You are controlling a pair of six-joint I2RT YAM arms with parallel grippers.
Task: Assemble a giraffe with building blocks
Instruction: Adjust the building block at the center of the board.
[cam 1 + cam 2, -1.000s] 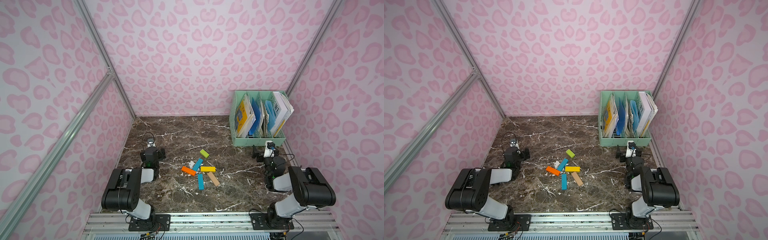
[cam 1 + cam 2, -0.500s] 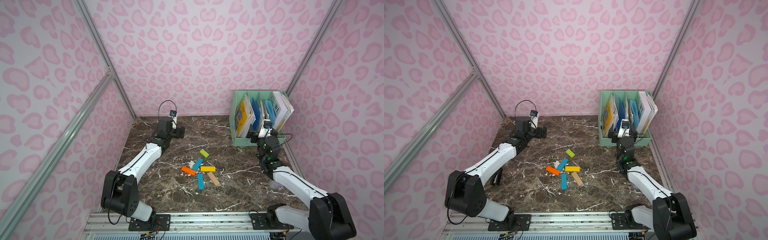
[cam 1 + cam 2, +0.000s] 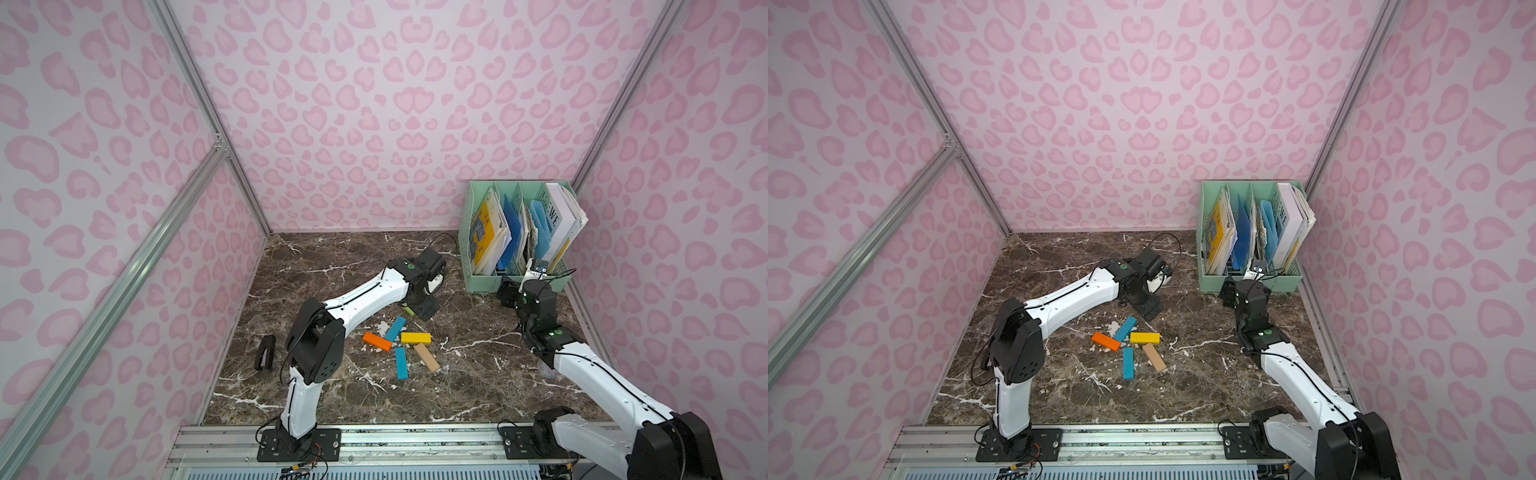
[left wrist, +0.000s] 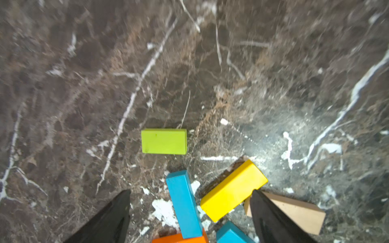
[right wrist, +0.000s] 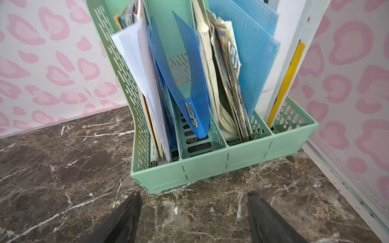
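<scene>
Left gripper (image 4: 191, 190): jaws spread wide, nothing between them; it hangs over the far end of the block cluster, near the middle of the desk (image 3: 332, 257).
Right gripper (image 5: 194, 193): jaws wide apart and empty, above bare marble just in front of the file rack (image 5: 210, 166).
Building blocks (image 3: 399, 343): a loose cluster lying flat near the desk's middle.
Lime-green block (image 4: 163, 141): alone at the far end of the cluster, apart from the rest.
Blue block (image 3: 395, 328): slanted, its near end against the orange block (image 3: 377, 341).
Yellow block (image 3: 415, 338): just right of that blue block.
Second blue block (image 3: 401, 363): nearest the front edge, beside the tan block (image 3: 427, 357).
Giraffe: not formed; the pieces lie at mixed angles.
File rack: stands in the far right corner, full of folders and papers.
Black object (image 3: 264, 353): at the left edge; what it is I cannot tell.
</scene>
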